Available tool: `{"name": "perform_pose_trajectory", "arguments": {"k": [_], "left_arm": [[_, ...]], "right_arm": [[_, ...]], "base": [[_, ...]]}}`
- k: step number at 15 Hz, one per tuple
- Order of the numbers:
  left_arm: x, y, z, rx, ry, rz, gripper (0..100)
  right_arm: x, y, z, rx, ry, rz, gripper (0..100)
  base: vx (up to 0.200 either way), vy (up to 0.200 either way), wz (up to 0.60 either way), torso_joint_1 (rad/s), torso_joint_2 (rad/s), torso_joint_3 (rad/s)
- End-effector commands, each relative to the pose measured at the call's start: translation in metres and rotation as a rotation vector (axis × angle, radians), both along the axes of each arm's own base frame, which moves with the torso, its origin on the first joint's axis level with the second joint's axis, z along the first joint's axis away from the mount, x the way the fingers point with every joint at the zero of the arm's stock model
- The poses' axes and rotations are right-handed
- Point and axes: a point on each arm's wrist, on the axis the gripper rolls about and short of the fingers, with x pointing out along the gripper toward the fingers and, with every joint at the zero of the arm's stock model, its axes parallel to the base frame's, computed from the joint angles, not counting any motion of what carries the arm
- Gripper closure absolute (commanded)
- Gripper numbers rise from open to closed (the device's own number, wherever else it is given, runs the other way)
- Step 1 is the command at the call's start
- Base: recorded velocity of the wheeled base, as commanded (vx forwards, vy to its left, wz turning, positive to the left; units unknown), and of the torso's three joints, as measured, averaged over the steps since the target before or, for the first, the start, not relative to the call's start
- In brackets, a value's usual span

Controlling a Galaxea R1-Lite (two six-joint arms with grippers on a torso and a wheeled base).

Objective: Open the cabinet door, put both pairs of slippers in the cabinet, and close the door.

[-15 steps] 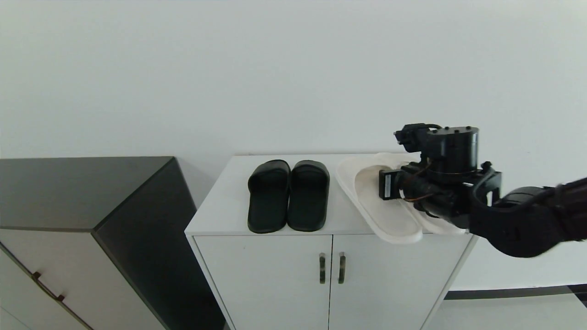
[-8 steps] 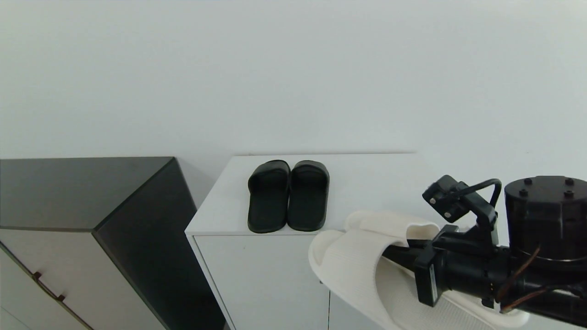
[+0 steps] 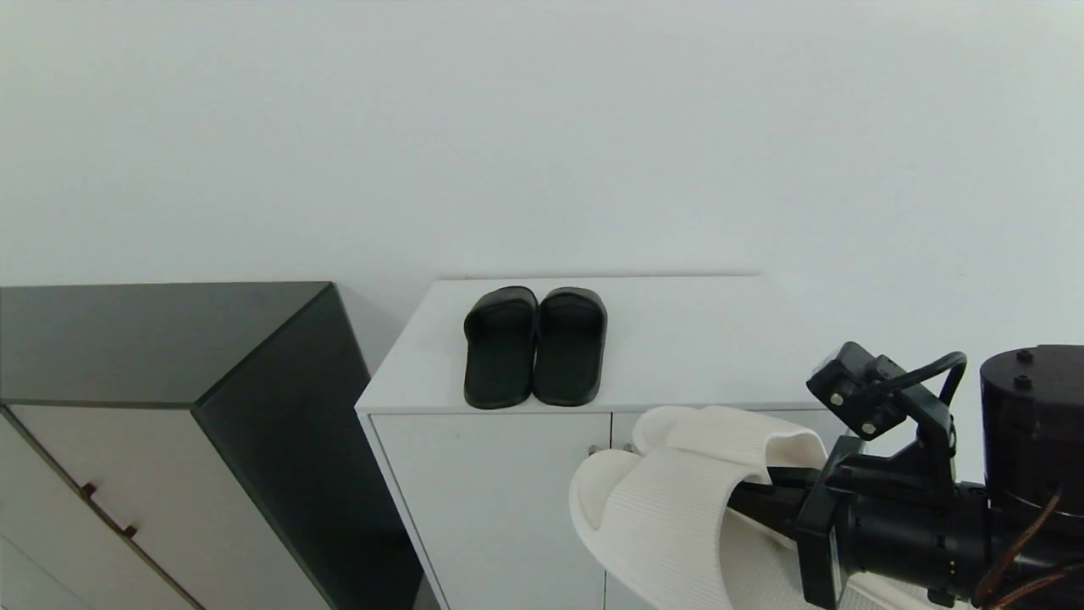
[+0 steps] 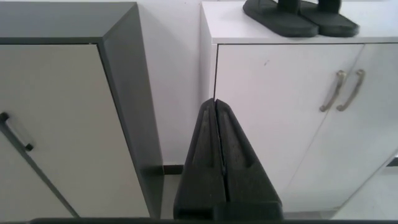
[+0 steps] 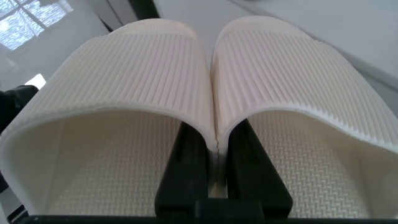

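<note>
A pair of black slippers (image 3: 533, 346) lies side by side on top of the white cabinet (image 3: 677, 339), toward its left half; they also show in the left wrist view as black slippers (image 4: 301, 15). The cabinet's two doors are shut, their handles (image 4: 343, 91) meeting at the middle. My right gripper (image 3: 762, 500) holds the pair of white slippers (image 3: 669, 508) in the air in front of the cabinet's right door, its fingers (image 5: 186, 162) pinching the two inner strap edges of the white slippers (image 5: 211, 93) together. My left gripper (image 4: 219, 118) is shut and empty, low in front of the cabinet's left side.
A dark grey cabinet with pale door fronts (image 3: 127, 407) stands directly left of the white cabinet, a narrow gap between them. A plain white wall runs behind both. Bare floor shows below the white cabinet in the left wrist view.
My right gripper lifted the white slippers off the cabinet top and drew them back and down in front of the right door. The head view has shifted slightly.
</note>
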Motion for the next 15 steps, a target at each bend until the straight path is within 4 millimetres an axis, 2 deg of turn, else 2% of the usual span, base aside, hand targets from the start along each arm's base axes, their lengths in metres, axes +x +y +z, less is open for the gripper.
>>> {"name": "perform_pose_trajectory", "arguments": {"k": [1, 8, 15], "left_arm": [[0.0, 0.0, 0.0, 0.0, 0.0, 0.0, 100], [0.0, 0.0, 0.0, -0.002, 0.0, 0.002, 100], [0.0, 0.0, 0.0, 0.0, 0.0, 0.002, 100]], "right_arm": [[-0.0016, -0.0015, 0.0002, 0.001, -0.002, 0.002, 100], [-0.0008, -0.0006, -0.0021, -0.01, 0.001, 0.006, 100], [-0.001, -0.0008, -0.0057, -0.019, 0.01, 0.006, 100]], "base": [[-0.2, 0.0, 0.0, -0.012, -0.01, 0.012], [0.0, 0.0, 0.0, 0.0, 0.0, 0.0], [0.0, 0.0, 0.0, -0.185, 0.46, 0.263]]}}
